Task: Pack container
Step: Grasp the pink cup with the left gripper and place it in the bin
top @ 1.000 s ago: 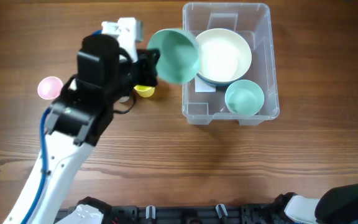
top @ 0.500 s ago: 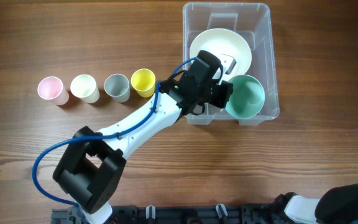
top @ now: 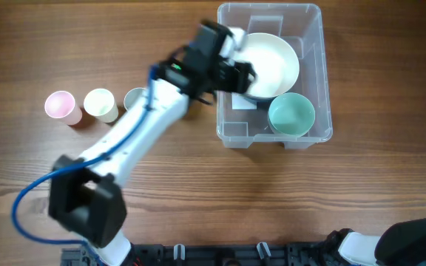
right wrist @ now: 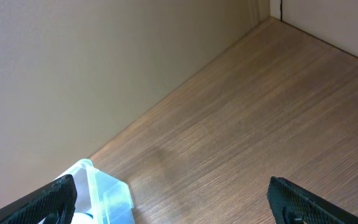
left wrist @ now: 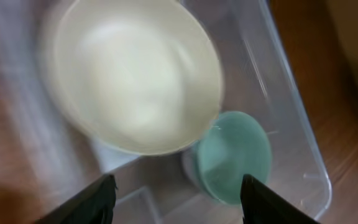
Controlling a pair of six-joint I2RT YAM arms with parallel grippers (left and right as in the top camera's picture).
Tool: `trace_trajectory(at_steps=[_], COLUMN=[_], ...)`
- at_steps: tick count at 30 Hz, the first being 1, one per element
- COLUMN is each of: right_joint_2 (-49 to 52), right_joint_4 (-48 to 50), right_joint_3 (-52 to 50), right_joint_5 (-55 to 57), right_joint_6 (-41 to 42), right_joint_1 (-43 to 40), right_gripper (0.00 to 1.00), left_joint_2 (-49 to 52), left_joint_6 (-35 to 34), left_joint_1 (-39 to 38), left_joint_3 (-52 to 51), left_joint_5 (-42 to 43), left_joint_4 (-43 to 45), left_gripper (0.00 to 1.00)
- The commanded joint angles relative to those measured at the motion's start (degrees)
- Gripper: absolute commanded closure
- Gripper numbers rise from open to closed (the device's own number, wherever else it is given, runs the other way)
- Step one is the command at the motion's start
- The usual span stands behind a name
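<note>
**Left gripper (left wrist: 178, 193) empty above container (top: 313, 22)**

The container sits far right on the table, long axis running away from you. Your left gripper hangs over its left wall, jaws apart, holding nothing. The pink cup (top: 60, 106) and cream cup (top: 100, 103) stand well to its left, on your left arm's side. The right gripper (right wrist: 176, 202) gapes wide, empty.

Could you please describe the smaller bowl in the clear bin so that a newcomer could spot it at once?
In the overhead view, find the clear plastic container at the upper right of the table. Two bowls lie inside it, and the green bowl sits in its lower right corner. It is mint green and smaller than the large white bowl beside it.
</note>
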Motion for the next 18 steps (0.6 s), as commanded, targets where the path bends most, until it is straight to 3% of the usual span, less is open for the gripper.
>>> trace_trajectory(at_steps=[1,4,7,13,18], right_joint_2=[0.48,0.48,0.48,0.48,0.48], right_joint_4=[0.33,0.33,0.31,0.31,0.31], right_joint_3=[0.37,0.37,0.37,0.37,0.37], right_joint_5=[0.42,0.42,0.42,0.42,0.42], right_joint_6=[0.07,0.07,0.07,0.07,0.07], right_joint_1=[0.02,0.02,0.02,0.02,0.02], right_gripper=[0.0,0.0,0.0,0.0,0.0], left_joint_2=[-6.43,-8.11,-8.02,-7.8,-5.7], left_joint_6=[0.46,0.24,-1.79,-1.11,-1.01], left_joint_1=[7.8,16.87,26.77,51.76,59.8], left_joint_3=[2.58,2.56,2.25,-0.09,-3.06], left_joint_5=[-0.52,-6.23,-15.52,-12.31,-12.98], left_joint_4=[-9.03,-23.3,-31.78,-29.99,-27.47], left_gripper=[0.35,0.38,0.46,0.44,0.42])
